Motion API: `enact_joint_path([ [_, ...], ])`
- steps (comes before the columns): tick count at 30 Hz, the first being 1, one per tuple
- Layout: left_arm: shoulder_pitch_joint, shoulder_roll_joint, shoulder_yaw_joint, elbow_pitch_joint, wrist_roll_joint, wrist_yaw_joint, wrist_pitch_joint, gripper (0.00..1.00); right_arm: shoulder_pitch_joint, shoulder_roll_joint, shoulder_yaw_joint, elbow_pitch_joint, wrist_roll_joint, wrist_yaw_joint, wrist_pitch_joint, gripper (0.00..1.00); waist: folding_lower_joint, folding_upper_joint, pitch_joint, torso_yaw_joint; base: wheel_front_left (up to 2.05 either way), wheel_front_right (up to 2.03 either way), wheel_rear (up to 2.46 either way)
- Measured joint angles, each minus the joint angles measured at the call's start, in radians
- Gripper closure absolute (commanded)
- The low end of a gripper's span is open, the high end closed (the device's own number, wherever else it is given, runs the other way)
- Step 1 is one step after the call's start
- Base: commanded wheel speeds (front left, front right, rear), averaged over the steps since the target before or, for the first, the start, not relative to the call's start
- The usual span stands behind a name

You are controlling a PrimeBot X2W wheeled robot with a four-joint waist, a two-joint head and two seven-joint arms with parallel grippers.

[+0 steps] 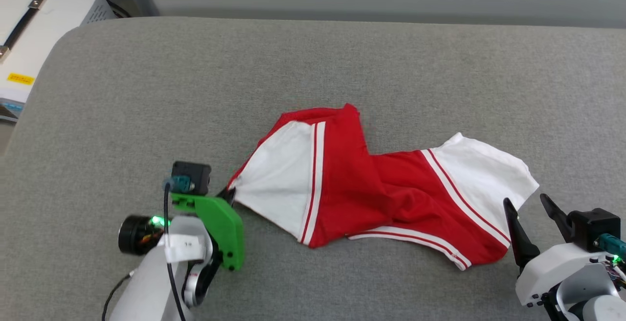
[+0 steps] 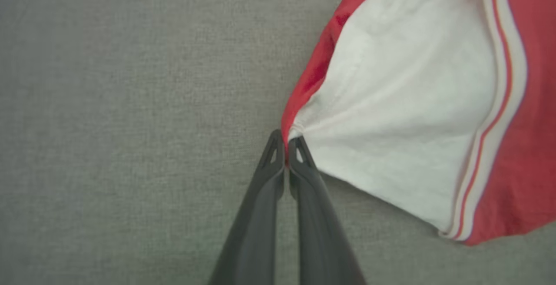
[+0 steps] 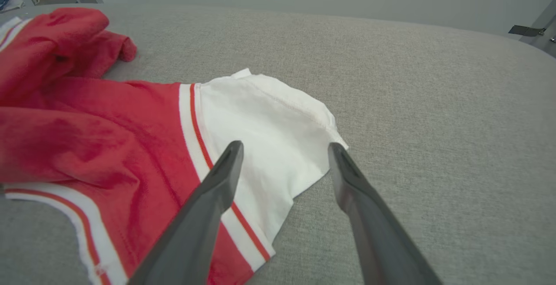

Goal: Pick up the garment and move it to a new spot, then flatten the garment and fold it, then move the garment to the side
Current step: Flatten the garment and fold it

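Note:
The garment [image 1: 371, 184], a red T-shirt with white sleeves and red-white striped trim, lies crumpled on the grey surface in the head view. My left gripper [image 1: 230, 194] is shut on the tip of the garment's left white sleeve [image 2: 391, 102]; in the left wrist view the gripper [image 2: 286, 144] pinches the sleeve's gathered edge. My right gripper [image 1: 528, 203] stands open beside the right white sleeve [image 3: 269, 128], its fingers [image 3: 217, 180] straddling the sleeve's lower edge above it. The print is hidden.
The grey fabric-covered table [image 1: 313, 66] stretches wide around the garment. A white case with a black strap [image 1: 29, 32] stands off the table's far left corner. A wall runs behind the table's far edge.

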Motion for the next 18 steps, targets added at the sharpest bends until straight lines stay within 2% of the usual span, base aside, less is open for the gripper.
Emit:
enact_joint_path([
  [7, 0.097, 0.022, -0.003, 0.032, -0.003, 0.021, 0.015, 1.0, 0.007, 0.0, 0.001, 0.011, 0.0, 0.0, 0.007, 0.0, 0.0, 0.0, -0.038, 0.03, 0.0, 0.0, 0.0],
  [8, 0.099, 0.021, -0.003, 0.035, -0.004, 0.022, 0.008, 0.75, 0.009, 0.0, 0.002, 0.012, 0.0, 0.0, 0.008, 0.0, 0.0, 0.0, -0.042, 0.033, 0.0, 0.0, 0.0],
  [9, 0.1, 0.02, -0.003, 0.038, -0.004, 0.024, 0.0, 0.0, 0.013, 0.0, 0.002, 0.012, 0.0, 0.0, 0.009, 0.0, 0.0, 0.0, -0.046, 0.036, 0.0, 0.0, 0.0],
  [15, 0.099, 0.02, -0.004, 0.036, 0.002, 0.044, -0.031, 0.0, 0.025, 0.001, 0.001, 0.013, 0.001, 0.0, 0.012, 0.0, 0.0, 0.0, -0.067, 0.051, 0.0, 0.0, 0.0],
  [18, 0.099, 0.018, 0.0, -0.007, 0.001, 0.062, -0.035, 0.0, 0.028, 0.001, 0.001, 0.012, 0.002, 0.0, 0.012, 0.0, 0.0, 0.0, -0.075, 0.058, 0.0, 0.0, 0.0],
])
